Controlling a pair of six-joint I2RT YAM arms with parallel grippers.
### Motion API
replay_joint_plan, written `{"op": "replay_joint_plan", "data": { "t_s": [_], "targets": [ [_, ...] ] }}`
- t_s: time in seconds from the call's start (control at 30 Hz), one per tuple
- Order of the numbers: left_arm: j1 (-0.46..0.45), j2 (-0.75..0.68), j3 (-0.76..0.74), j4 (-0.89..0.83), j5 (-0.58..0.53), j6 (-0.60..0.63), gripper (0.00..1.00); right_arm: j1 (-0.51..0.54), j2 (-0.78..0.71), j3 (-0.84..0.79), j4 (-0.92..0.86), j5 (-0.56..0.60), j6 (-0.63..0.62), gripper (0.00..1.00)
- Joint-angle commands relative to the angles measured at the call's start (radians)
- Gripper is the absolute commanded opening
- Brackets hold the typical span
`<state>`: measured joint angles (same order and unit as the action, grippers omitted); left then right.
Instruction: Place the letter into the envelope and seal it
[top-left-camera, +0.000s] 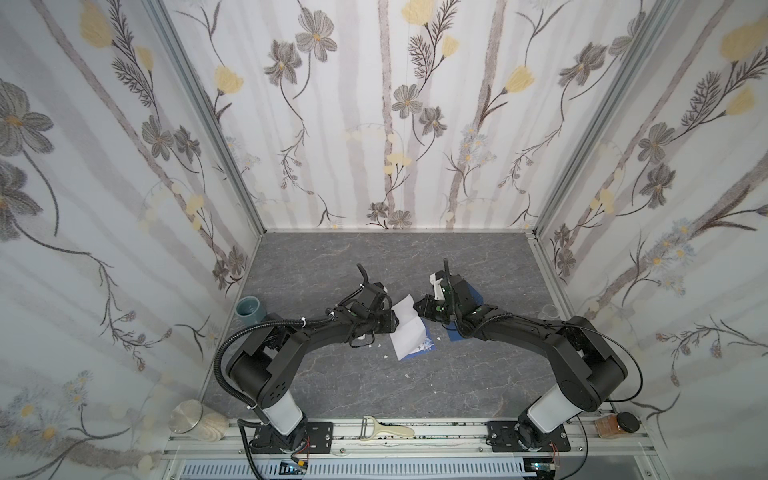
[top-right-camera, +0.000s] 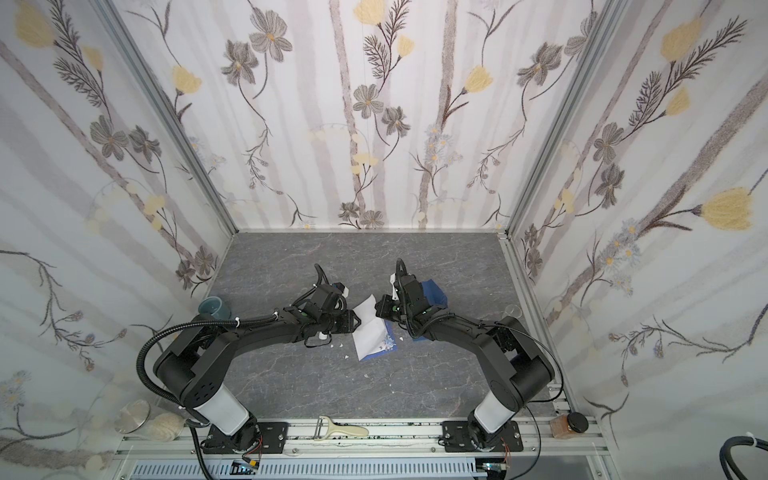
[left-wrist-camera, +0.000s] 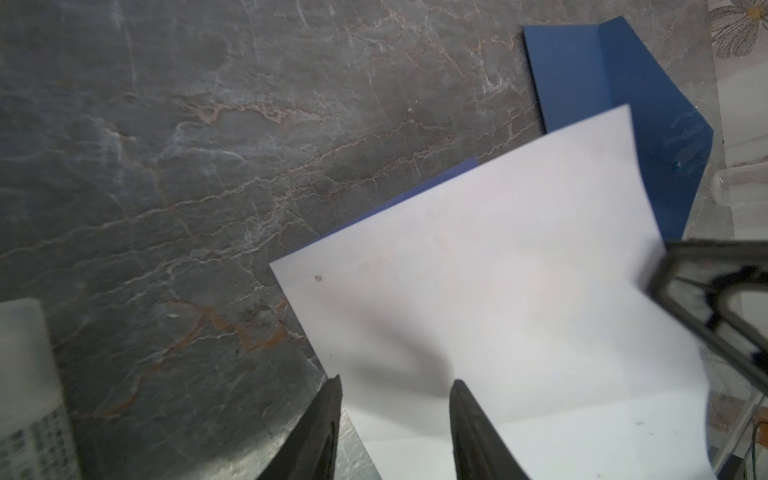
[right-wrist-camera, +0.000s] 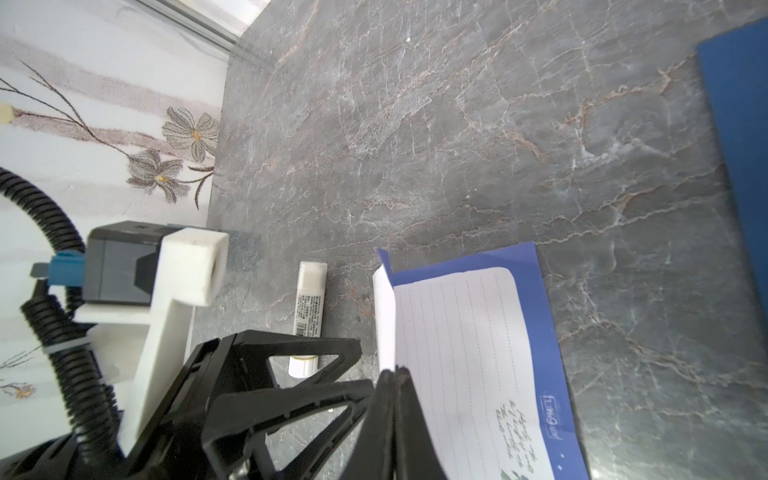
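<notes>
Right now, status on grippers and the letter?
Left gripper open, fingers astride the letter edge. Right gripper shut on the letter. Envelope flap open, letter not in. Glue stick off to the side.

1. I read both top views as bright and evenly lit, with the walls (top-left-camera: 83, 208) bowed at the edges.
2. In the left wrist view I see the letter (left-wrist-camera: 478, 291) blurred, carrying a soft grey shadow.

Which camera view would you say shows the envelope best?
The left wrist view: the envelope is largely visible, pointed flap open, part of it behind the letter. In both top views the right arm covers most of it. The right wrist view catches only one blue edge.
</notes>
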<state>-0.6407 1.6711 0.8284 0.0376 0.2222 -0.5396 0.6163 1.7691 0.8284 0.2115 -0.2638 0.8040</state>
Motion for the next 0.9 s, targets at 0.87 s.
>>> {"op": "replay_joint_plan", "data": {
  "t_s": [0.87],
  "targets": [
    [0.017,-0.016,-0.035,0.138,0.046,-0.052,0.43,0.004,-0.023,-0.068,0.034,-0.117,-0.043,0.00]
  ]
}}
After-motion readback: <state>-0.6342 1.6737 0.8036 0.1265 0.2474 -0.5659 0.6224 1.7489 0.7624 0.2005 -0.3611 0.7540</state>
